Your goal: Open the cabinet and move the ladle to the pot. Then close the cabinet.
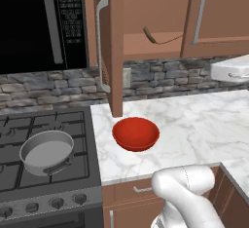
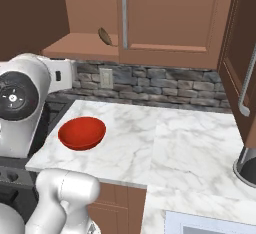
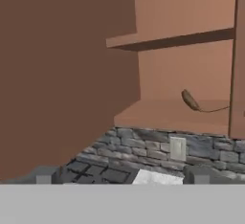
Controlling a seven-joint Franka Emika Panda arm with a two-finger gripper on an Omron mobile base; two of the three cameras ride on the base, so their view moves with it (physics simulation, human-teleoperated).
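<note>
Glossy white, rounded arm segments [image 1: 187, 193], bulbous at the elbow, faint dotted seam across the top; large round joint housing [image 2: 20, 103] in white with a dark, near-black circular cap, small pale ring and tiny marks at its centre; another smooth white link [image 2: 67, 190] below; two small, blocky grey finger tips [image 3: 45, 175].

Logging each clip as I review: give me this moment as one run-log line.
cabinet: left door open, right shut | ladle: on lower shelf | pot: on stove, empty | hand: open, facing shelf, holding nothing | stage: ladle not yet picked
</note>
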